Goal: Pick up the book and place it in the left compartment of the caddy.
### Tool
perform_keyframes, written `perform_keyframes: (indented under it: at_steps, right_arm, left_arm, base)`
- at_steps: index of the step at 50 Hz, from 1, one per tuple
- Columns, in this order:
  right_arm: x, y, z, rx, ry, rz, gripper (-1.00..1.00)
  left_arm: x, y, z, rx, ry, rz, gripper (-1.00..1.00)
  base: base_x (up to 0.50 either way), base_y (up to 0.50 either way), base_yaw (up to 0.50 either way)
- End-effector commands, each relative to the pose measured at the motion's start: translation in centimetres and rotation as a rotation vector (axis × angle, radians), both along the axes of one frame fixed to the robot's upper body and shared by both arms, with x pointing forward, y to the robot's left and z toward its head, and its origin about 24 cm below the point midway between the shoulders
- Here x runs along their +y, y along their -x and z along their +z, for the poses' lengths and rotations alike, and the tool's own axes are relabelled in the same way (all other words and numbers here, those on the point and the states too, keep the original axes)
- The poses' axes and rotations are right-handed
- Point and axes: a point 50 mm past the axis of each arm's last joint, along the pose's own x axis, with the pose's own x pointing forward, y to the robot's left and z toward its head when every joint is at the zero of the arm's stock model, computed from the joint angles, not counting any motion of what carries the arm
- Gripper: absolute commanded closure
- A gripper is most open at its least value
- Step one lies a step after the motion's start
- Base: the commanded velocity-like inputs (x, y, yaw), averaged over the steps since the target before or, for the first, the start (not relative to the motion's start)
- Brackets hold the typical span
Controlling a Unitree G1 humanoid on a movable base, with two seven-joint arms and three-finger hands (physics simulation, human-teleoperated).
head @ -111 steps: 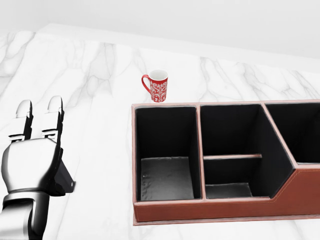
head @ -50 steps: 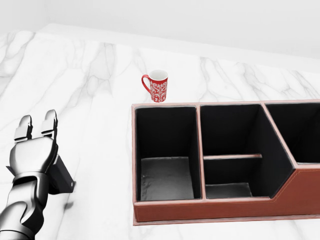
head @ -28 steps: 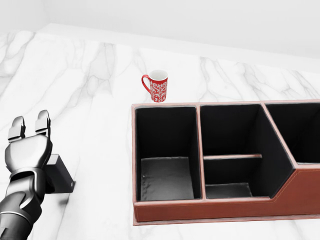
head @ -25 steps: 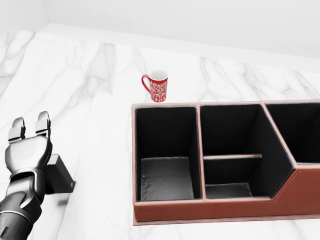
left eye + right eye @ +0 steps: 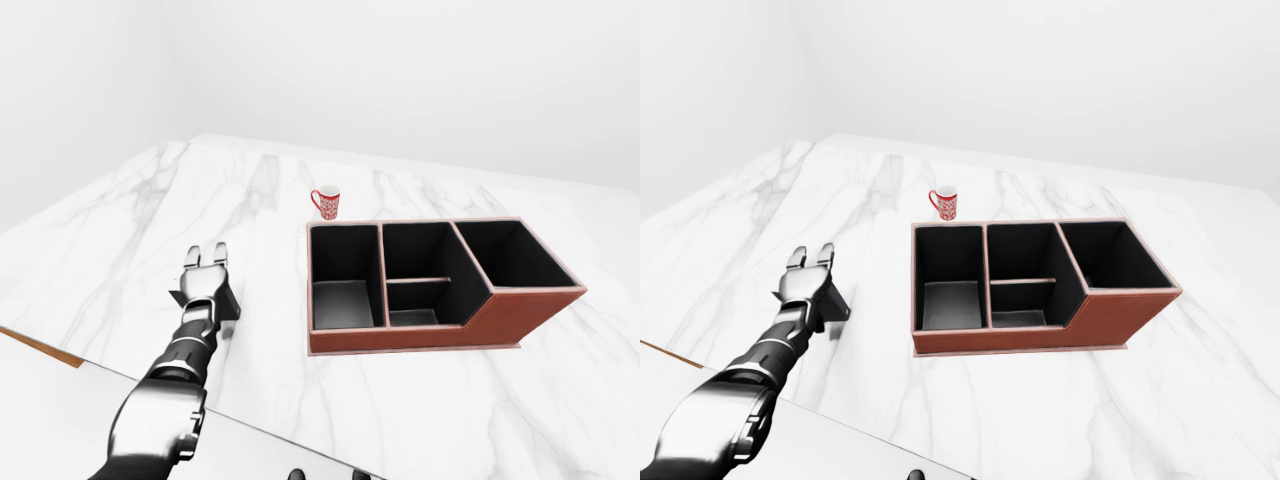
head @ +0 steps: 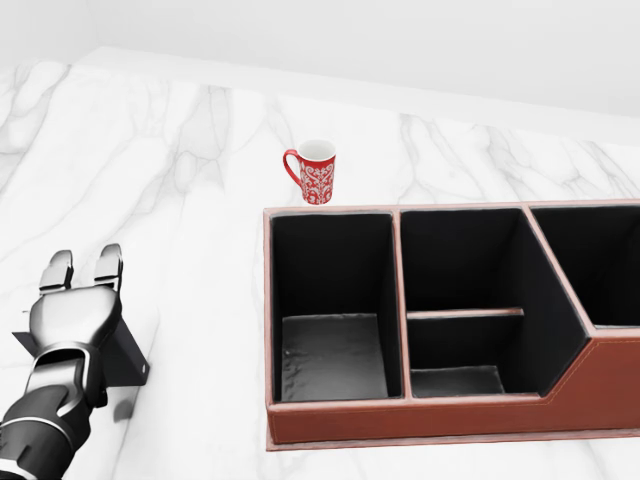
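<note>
The book [image 6: 127, 356] is a dark, thin block lying on the marble at the lower left of the head view, mostly hidden under my left hand. My left hand [image 6: 83, 266] rests over it with its fingers stretched out straight, open. The caddy [image 6: 400, 421] is a brown leather box with black compartments, to the right of the hand. Its left compartment [image 6: 331, 330] holds nothing. The right hand's fingertips just show at the bottom edge of both eye views.
A red and white patterned mug [image 6: 316, 172] stands just beyond the caddy's left compartment. The marble table's near edge [image 5: 150, 375] runs across the lower left of the left-eye view. A white wall [image 5: 400, 70] rises behind the table.
My left hand has come down from close to the camera onto the book, drifting left, then back a little to the right. The book, caddy and mug have stayed put.
</note>
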Motion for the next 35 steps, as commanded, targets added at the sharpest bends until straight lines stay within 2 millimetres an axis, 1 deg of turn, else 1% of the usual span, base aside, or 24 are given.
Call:
perform_keyframes:
  at_steps: [1,4,5,7,9,18,22,26,35]
  right_arm:
    - [0.0,0.1,0.1,-0.002,0.003,-0.001,-1.00]
    - [0.0,0.0,0.0,-0.001,0.002,-0.001,-1.00]
    - [0.0,0.0,0.1,-0.002,0.004,0.000,-1.00]
    - [0.0,0.0,0.2,-0.005,0.007,-0.001,-1.00]
    - [0.0,-0.1,-0.1,0.001,-0.002,0.003,-1.00]
    - [0.0,-0.1,-0.1,0.003,-0.002,0.005,-1.00]
    - [0.0,-0.1,-0.2,0.005,-0.003,0.006,-1.00]
    - [0.1,0.1,0.0,0.001,0.004,0.004,-1.00]
    - [0.0,-0.2,-0.4,0.012,-0.008,0.008,-1.00]
  left_arm:
    - [-0.1,0.4,-1.0,0.092,-0.010,-0.007,-1.00]
    - [-0.1,0.5,-1.0,0.095,-0.011,-0.007,-1.00]
    - [-0.1,0.8,-1.5,0.131,-0.003,-0.001,-1.00]
    - [0.0,0.8,-1.6,0.130,-0.003,0.001,-1.00]
    - [0.2,1.0,-1.8,0.144,0.008,0.014,-1.00]
    - [0.9,1.0,-1.4,0.127,0.013,0.036,-1.00]
    - [1.6,1.3,-1.5,0.132,0.025,0.065,-1.00]
    - [2.0,1.5,-1.6,0.131,0.039,0.083,-1.00]
    - [3.0,2.3,-2.1,0.147,0.072,0.132,-1.00]
  base:
    - [0.00,0.00,0.00]
    - [0.00,0.00,0.00]
    - [0.00,0.00,0.00]
    - [0.00,0.00,0.00]
    - [0.00,0.00,0.00]
    - [0.00,0.00,0.00]
    - [0.00,0.00,0.00]
    - [0.00,0.00,0.00]
    - [0.00,0.00,0.00]
